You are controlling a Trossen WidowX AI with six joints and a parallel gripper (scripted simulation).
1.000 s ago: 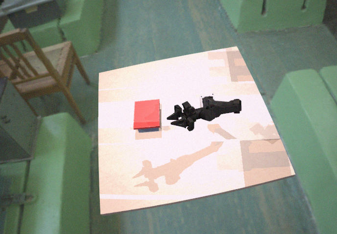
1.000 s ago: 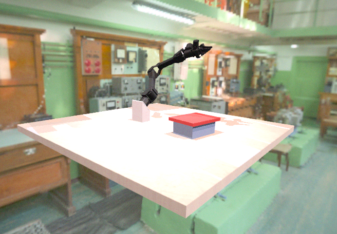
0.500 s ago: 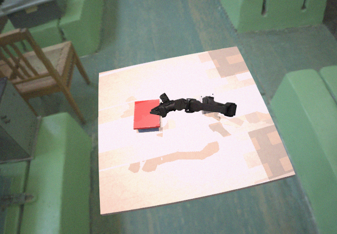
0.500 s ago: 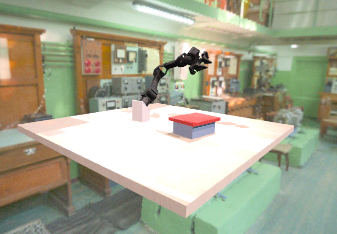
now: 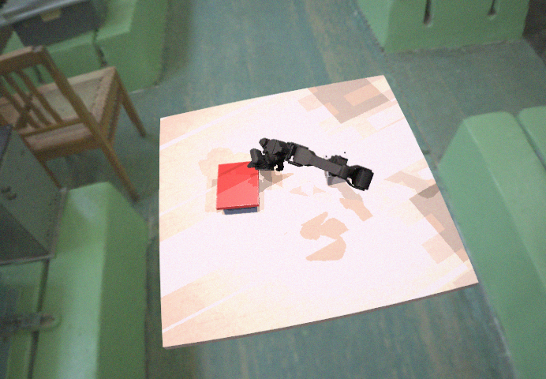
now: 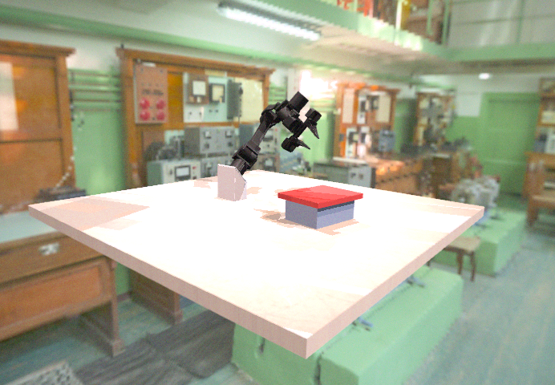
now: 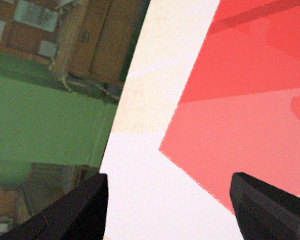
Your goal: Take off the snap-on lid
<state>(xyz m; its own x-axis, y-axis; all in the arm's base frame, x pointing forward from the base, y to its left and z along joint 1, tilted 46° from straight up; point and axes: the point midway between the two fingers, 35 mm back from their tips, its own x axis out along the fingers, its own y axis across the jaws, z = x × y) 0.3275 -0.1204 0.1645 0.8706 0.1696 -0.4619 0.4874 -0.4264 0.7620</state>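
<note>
Arm: the black jointed arm point(image 5: 323, 164) point(image 6: 258, 134) rises at a slant from a pale upright mount point(image 6: 230, 184) and bends over at its upper joints. Its black two-fingered gripper point(image 5: 256, 161) point(image 6: 313, 143) point(image 7: 170, 184) points obliquely downward, raised above the lid and apart from it. Fingers: spread, with nothing held between them.

Container: the blue-grey rectangular storage box point(image 5: 241, 211) point(image 6: 301, 214) stands upright on the pale, square-cornered table point(image 5: 237, 286) point(image 6: 196, 253) point(image 7: 149, 100). The flat red rectangular lid point(image 5: 237, 185) point(image 6: 320, 195) point(image 7: 240, 100) sits level on top, overhanging the walls. Contents: hidden beneath the lid, cannot be determined
</note>
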